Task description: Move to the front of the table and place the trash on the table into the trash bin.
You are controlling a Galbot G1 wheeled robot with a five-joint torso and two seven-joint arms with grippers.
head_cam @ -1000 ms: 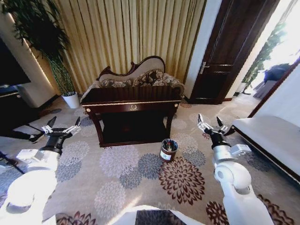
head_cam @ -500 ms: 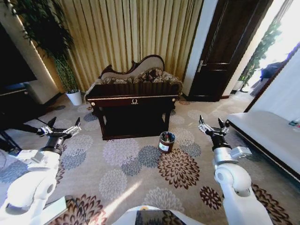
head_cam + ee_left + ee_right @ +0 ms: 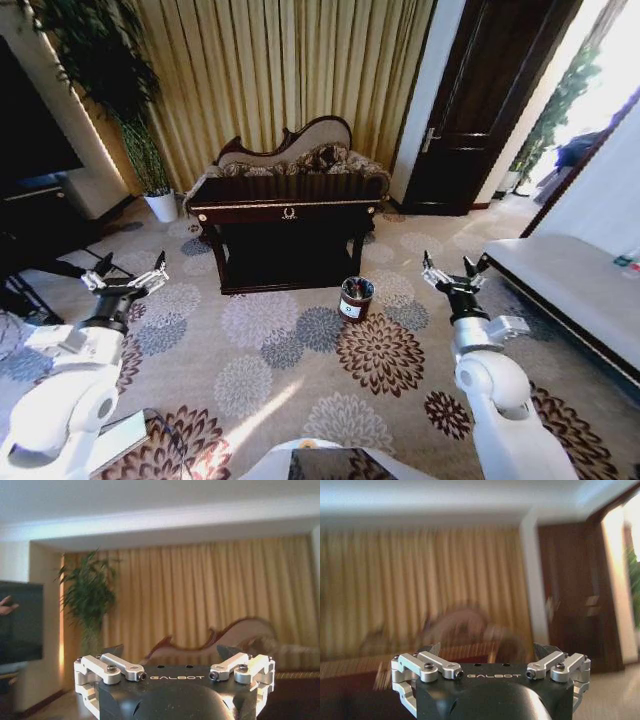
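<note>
The dark glossy table (image 3: 288,211) with gold trim stands across the flowered carpet, a few steps ahead and about centred in the head view. The small round dark trash bin (image 3: 355,297) with a white label sits on the floor by the table's right front leg. From this high angle the tabletop is seen at a slant, and no trash shows on it. My left gripper (image 3: 130,270) (image 3: 170,652) is raised at the left, open and holding nothing. My right gripper (image 3: 455,268) (image 3: 487,649) is raised at the right, also open and holding nothing. Both are well short of the table.
A carved floral sofa (image 3: 300,160) stands behind the table against gold curtains. A potted plant (image 3: 150,190) is at the back left and a dark door (image 3: 480,110) at the back right. A white bench (image 3: 580,290) lines the right side, and dark stand legs (image 3: 30,290) lie at the left.
The whole head view has shifted: the table and bin now sit slightly higher and smaller in it, with more carpet in front. Both arms keep the same raised, open pose.
</note>
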